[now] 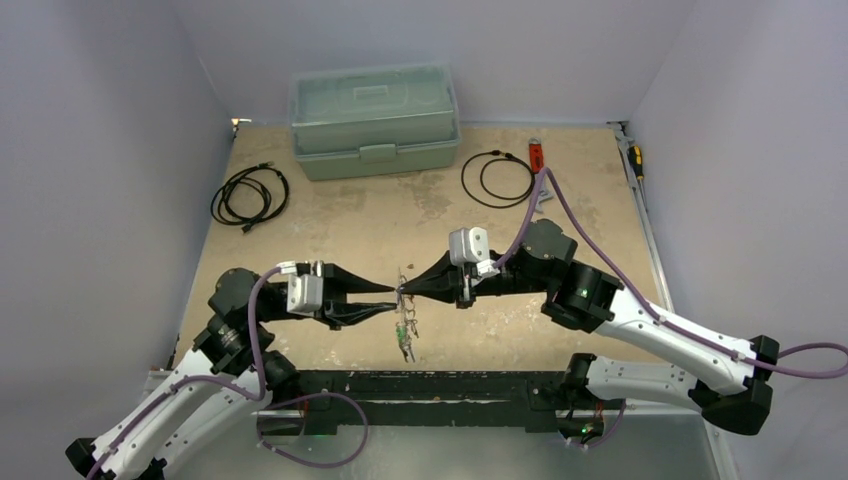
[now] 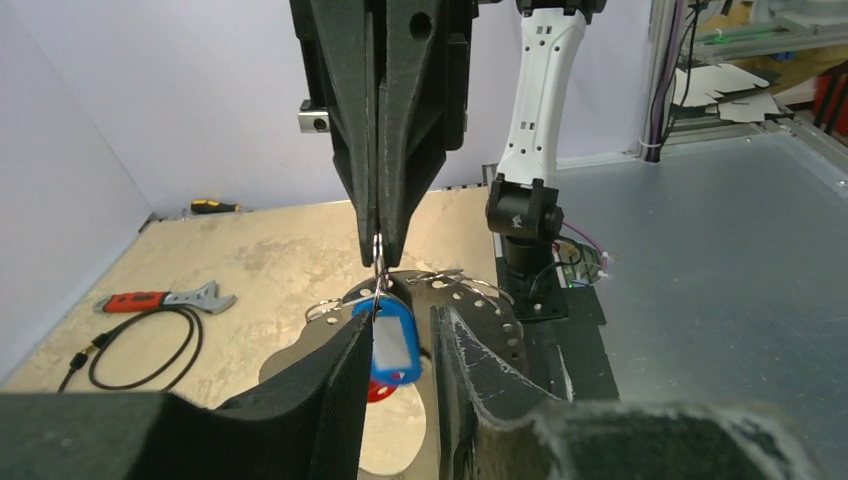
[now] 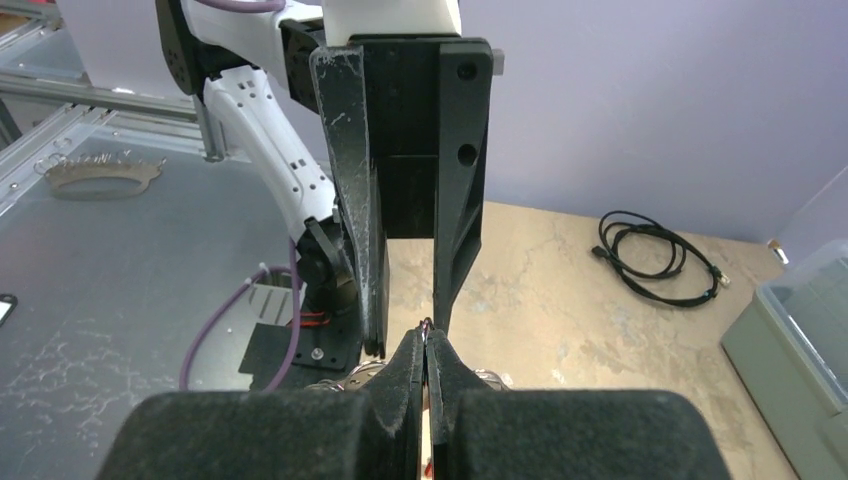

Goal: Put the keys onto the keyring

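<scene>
My right gripper (image 1: 402,292) is shut on the thin silvery keyring (image 2: 379,246), pinching it at its tips above the table. It also shows in the left wrist view (image 2: 378,255) and in its own view (image 3: 427,342). A blue-headed key (image 2: 394,342) hangs from the ring, with a red-headed one (image 2: 377,393) just below it. More thin silver loops (image 2: 474,284) lie behind. In the top view the bunch of keys (image 1: 405,335) dangles under the tips. My left gripper (image 1: 395,299) is open, its fingers (image 2: 335,390) on either side of the blue key, which it is not gripping.
A grey-green lidded box (image 1: 375,120) stands at the back. Two black cable coils (image 1: 250,195) (image 1: 498,178) lie left and right of it. A red-handled wrench (image 1: 537,155) and a yellow screwdriver (image 1: 636,160) lie at the far right. The black base bar (image 1: 440,385) runs along the near edge.
</scene>
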Motion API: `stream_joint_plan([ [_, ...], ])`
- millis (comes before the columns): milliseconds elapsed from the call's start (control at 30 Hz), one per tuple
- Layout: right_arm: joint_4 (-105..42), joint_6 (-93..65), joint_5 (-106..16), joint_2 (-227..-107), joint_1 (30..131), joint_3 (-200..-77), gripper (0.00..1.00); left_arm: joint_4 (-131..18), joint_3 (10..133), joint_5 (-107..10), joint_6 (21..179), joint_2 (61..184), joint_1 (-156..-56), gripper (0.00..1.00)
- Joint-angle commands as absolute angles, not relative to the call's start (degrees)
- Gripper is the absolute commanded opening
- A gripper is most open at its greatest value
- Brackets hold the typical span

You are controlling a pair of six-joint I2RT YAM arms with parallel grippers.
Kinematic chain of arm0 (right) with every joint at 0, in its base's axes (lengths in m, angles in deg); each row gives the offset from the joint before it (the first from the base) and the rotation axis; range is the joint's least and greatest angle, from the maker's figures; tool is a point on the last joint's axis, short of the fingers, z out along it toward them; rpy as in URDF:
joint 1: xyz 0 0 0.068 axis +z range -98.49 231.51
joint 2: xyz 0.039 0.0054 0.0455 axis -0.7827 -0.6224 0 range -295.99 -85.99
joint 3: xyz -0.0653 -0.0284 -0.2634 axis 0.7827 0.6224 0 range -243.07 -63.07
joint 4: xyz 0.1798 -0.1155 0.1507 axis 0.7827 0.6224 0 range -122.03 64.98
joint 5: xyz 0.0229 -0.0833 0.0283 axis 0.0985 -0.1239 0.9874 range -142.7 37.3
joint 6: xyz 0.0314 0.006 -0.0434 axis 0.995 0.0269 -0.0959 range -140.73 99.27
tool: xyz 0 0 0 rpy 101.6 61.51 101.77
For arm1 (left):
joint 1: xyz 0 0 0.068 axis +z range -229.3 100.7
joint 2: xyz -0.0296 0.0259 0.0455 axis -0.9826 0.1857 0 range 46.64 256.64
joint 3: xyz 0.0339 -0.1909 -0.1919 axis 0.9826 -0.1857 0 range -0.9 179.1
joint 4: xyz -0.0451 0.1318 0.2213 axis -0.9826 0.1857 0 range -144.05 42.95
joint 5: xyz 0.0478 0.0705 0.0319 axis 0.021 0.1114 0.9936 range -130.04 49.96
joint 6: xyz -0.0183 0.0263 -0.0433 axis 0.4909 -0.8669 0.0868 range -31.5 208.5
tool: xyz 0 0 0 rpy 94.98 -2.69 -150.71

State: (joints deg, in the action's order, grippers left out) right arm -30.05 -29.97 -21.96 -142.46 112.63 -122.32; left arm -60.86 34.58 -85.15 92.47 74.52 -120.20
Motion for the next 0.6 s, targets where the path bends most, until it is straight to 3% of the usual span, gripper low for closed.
stream_joint_plan([
  [0,-34.8,-30.6,-24.3,-141.4,112.9,-125.3,0.00,-63.9,34.2,-88.6,94.1,75.5,-120.3,0.26],
  [200,-35.5,-30.2,-24.4,-141.6,112.9,-125.3,0.00,-61.8,35.2,-86.0,92.9,75.1,-120.3,0.26],
  [400,-34.3,-29.8,-21.6,-142.3,112.9,-125.4,0.00,-59.0,35.6,-75.9,90.9,71.5,-120.3,0.50],
  [567,-34.5,-29.4,-19.8,-143.5,112.9,-125.7,0.00,-59.3,35.6,-76.5,91.3,71.9,-120.3,0.50],
])
